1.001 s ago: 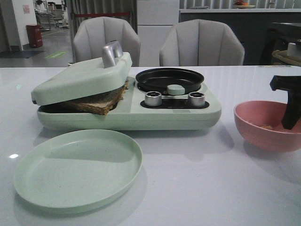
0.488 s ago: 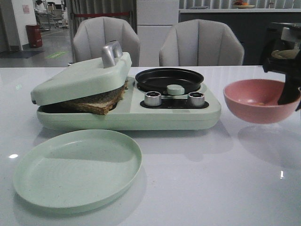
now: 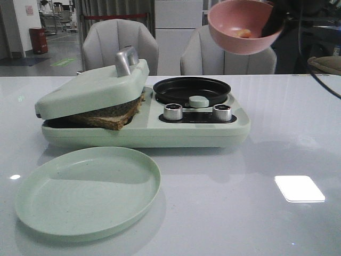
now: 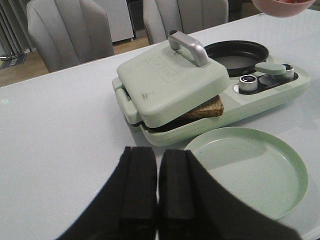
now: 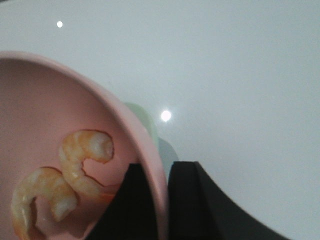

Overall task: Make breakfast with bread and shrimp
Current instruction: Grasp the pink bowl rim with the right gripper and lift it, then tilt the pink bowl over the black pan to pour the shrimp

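The right gripper (image 5: pixel 152 200) pinches the bowl (image 3: pixel 242 26) by its rim, jaws closed, high above the pan (image 3: pixel 192 89). Shrimp (image 5: pixel 85 162) inside — light, slick, likely to slide. Bread (image 3: pixel 109 114) sits under the lid; left gripper (image 4: pixel 159 200) partly open, empty.

We list on the bench (image 3: pixel 298 133) one breakfast maker (image 3: pixel 145 126), set left of centre. Its hinged lid (image 3: pixel 93 88) sits on the left half, tilted, with the bread (image 3: pixel 109 117) clamped between lid and base. A pan (image 3: pixel 192 89) sits on its right half, with two knobs (image 3: pixel 173 111) in front of the pan. One plate (image 3: pixel 88 190) lies on the bench before the maker, to the left. One bowl (image 3: pixel 243 25) hangs in the air above and right of the pan, with the shrimp (image 5: pixel 85 160) inside; the right gripper (image 5: pixel 165 200) has its jaws astride the rim. Two chairs (image 3: pixel 120 45) stand behind the bench.
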